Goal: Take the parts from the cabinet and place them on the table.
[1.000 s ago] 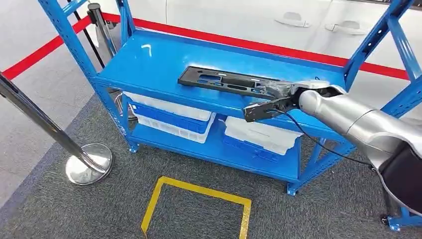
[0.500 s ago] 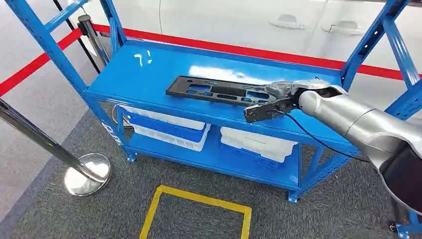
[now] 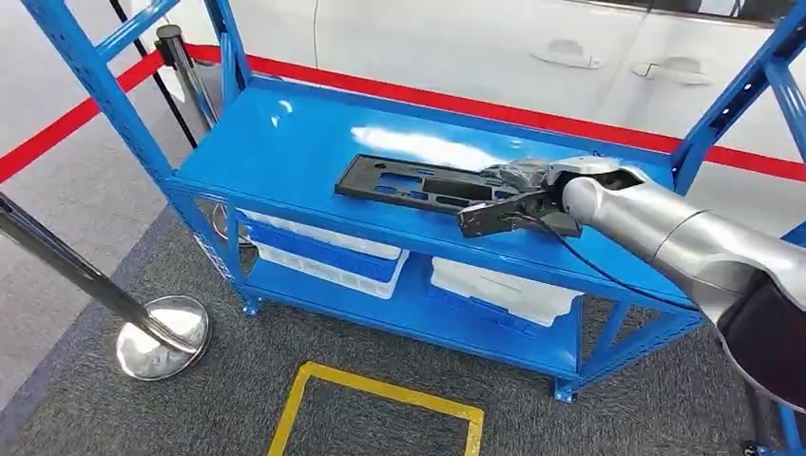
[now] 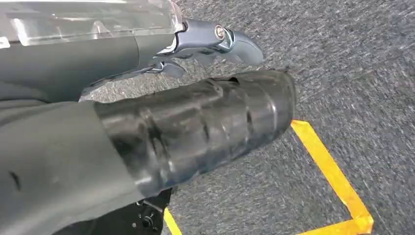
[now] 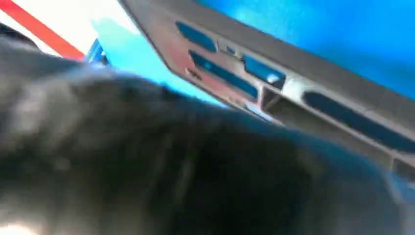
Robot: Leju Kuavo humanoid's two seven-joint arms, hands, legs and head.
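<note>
Grey carpet runs under a blue steel cabinet (image 3: pixel 285 142), with a yellow tape square (image 3: pixel 380 399) marked on the floor in front of it and a white car body behind a red barrier belt (image 3: pixel 76 119). A chrome stanchion (image 3: pixel 157 332) stands off the cabinet's left end. On the lower shelf sit two white and blue bins (image 3: pixel 323 252), side by side. The black slotted part (image 3: pixel 418 182) lies flat on the top shelf, nearer the front edge and toward the right end. My right hand (image 3: pixel 508 204) is at the part's right end, fingers not closed around it (my wrist camera, very blurred, puts the part's slots right against my hand (image 5: pixel 147 161)). My left hand (image 4: pixel 195 39) hangs over the carpet beside the tape square; whether those fingers are open or curled I cannot tell.
</note>
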